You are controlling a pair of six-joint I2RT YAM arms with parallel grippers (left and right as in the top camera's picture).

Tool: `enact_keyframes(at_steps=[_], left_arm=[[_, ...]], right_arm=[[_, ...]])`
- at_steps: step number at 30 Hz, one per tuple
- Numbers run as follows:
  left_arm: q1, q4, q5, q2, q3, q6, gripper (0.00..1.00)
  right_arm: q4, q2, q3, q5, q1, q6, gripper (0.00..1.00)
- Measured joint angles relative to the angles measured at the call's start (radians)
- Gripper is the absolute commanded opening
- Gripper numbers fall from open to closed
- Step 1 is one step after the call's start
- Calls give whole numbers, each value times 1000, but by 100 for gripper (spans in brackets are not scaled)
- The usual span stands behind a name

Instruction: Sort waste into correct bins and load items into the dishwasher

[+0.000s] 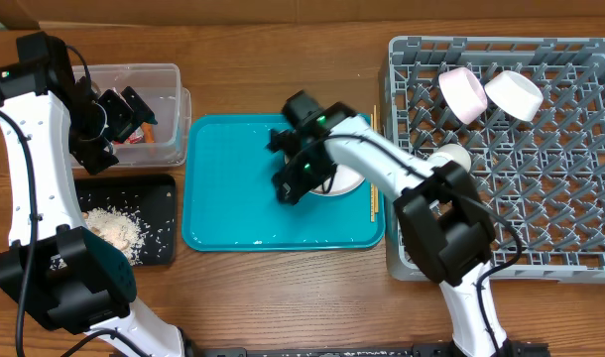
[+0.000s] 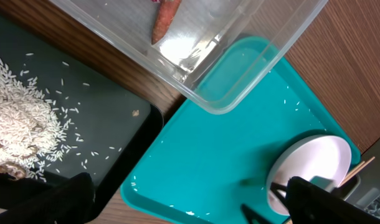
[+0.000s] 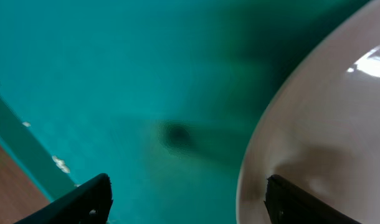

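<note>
My left gripper [image 1: 124,111] hangs open and empty over the clear tub [image 1: 169,74], which holds a carrot piece [image 2: 165,18] and a red wrapper [image 1: 132,140]. Its fingers [image 2: 190,208] are spread wide in the left wrist view. The black tray [image 1: 159,193] holds beige food scraps [image 1: 114,226]. My right gripper [image 1: 298,174] is open low over the teal tray [image 1: 223,188], with its fingers [image 3: 190,199] straddling the rim of the pale plate [image 3: 327,124]. Chopsticks [image 1: 374,183] lie on the tray's right edge. No tissue is in view.
The grey dish rack [image 1: 541,198] stands at the right with two bowls [image 1: 463,91] [image 1: 514,94] and a white cup [image 1: 449,157] in it. A few rice grains [image 2: 289,102] lie scattered on the teal tray. The wooden table [image 1: 283,288] shows in front.
</note>
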Motion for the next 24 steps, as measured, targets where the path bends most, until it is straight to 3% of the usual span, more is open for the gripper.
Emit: enact_keyframes(at_steps=[10, 15, 16, 17, 22, 23, 24], left_arm=[[0, 0, 0, 0, 0, 0, 100], [0, 0, 0, 0, 0, 0, 100], [0, 1, 0, 0, 0, 0, 100], [0, 0, 0, 0, 0, 0, 100], [0, 0, 0, 0, 0, 0, 100], [0, 0, 0, 0, 0, 0, 100], [0, 0, 0, 0, 0, 0, 100]], right_arm=[[-2, 6, -2, -135, 98, 21, 85], [-98, 12, 34, -133, 86, 26, 86], [-116, 13, 48, -124, 81, 25, 87], [-146, 13, 75, -106, 73, 25, 100], [-274, 2, 229, -27, 0, 25, 100], [-282, -6, 248, -19, -18, 26, 94], [-286, -14, 265, -8, -40, 26, 76]])
